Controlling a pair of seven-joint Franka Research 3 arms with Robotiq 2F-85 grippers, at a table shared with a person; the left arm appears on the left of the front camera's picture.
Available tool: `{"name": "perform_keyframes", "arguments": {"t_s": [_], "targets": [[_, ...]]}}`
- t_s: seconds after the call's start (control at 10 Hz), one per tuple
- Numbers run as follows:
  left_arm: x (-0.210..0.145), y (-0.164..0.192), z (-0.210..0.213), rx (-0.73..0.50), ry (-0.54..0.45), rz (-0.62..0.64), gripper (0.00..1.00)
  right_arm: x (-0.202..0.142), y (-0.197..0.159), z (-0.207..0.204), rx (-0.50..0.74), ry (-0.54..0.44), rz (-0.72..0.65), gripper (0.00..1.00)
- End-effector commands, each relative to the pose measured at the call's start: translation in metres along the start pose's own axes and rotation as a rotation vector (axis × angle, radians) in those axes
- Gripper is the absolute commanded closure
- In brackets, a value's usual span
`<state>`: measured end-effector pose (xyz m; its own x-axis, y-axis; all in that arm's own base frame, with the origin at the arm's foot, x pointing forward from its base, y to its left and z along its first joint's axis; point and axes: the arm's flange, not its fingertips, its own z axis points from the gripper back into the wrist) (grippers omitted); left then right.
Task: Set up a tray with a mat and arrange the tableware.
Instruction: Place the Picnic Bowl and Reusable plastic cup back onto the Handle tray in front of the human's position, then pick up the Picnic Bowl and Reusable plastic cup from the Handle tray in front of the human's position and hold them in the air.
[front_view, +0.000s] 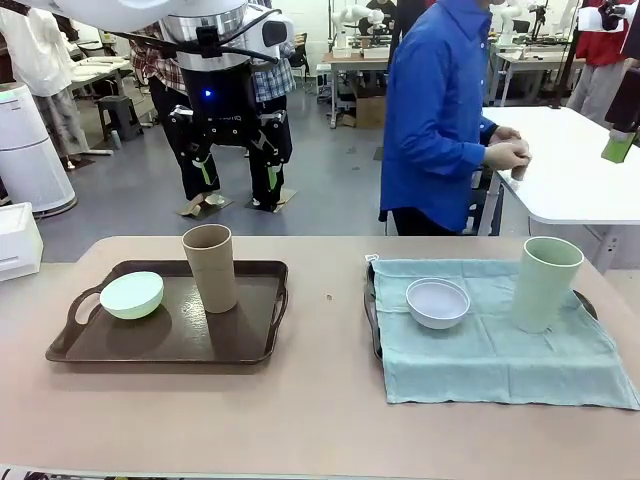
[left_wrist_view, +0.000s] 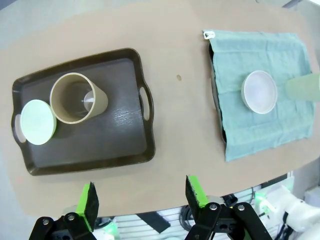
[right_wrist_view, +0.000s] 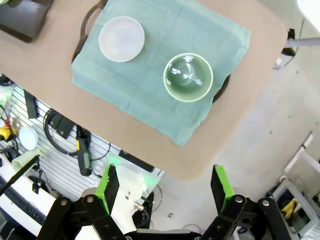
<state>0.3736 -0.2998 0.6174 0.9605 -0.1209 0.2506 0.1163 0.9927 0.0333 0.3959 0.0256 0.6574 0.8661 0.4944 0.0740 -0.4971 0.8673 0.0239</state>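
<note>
The tableware is found in two pairs. A mint green bowl (front_view: 132, 295) and a tan brown cup (front_view: 211, 267) are set on a bare dark tray (front_view: 160, 358) at the robot's left. The bowl is lodged at the tray's outer end by the handle, opening upward, and the cup is stood upright just beside it. A pale grey-blue bowl (front_view: 437, 302) and a pale green cup (front_view: 546, 283) are placed upright and apart on a teal mat (front_view: 500, 365). The mat is draped over a second tray (front_view: 371, 322), whose dark rim is seen at the mat's inner edge. Both trays are carried by the table (front_view: 320, 415), well apart from each other.

The left pincer (left_wrist_view: 140, 186) is held high above the table with its jaws spread wide and nothing between them. The right pincer (right_wrist_view: 164, 172) is likewise wide open and empty, high up and clear of the mat.

The matted tray is judged half arranged, and the step in hand is taken to be the fetching of the left pair. This is best done with the cup taken first, since the bowl is crowded by it. The cup's wall should be straddled squarely, low enough that tipping is avoided. The bowl is better pinched at its rim on the side away from the handle. Each piece should be lowered straight onto free cloth, so that the mat is not rucked and the pieces already there are not knocked.
</note>
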Motion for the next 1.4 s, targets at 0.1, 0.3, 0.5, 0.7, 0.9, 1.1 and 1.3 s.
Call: {"name": "perform_keyframes", "arguments": {"t_s": [0.1,0.3,0.5,0.7,0.9,1.1,1.3], "targets": [[-0.0030,0.0040,0.0001,-0.004,0.000,0.002,0.09,0.0007,0.0001,-0.0014,-0.017,0.004,-0.019,0.04],[-0.0030,0.0040,0.0001,-0.004,0.000,0.002,0.09,0.0007,0.0001,-0.0014,-0.017,0.004,-0.019,0.04],[-0.0030,0.0040,0.0001,-0.004,0.000,0.002,0.09,0.0007,0.0001,-0.0014,-0.017,0.004,-0.019,0.04],[-0.0030,0.0040,0.0001,-0.004,0.000,0.002,0.09,0.0007,0.0001,-0.0014,-0.017,0.004,-0.019,0.04],[-0.0030,0.0040,0.0001,-0.004,0.000,0.002,0.09,0.0007,0.0001,-0.0014,-0.017,0.004,-0.019,0.04],[-0.0030,0.0040,0.0001,-0.004,0.000,0.002,0.09,0.0007,0.0001,-0.0014,-0.017,0.004,-0.019,0.04],[-0.0030,0.0040,0.0001,-0.004,0.000,0.002,0.09,0.0007,0.0001,-0.0014,-0.017,0.004,-0.019,0.04]]}}
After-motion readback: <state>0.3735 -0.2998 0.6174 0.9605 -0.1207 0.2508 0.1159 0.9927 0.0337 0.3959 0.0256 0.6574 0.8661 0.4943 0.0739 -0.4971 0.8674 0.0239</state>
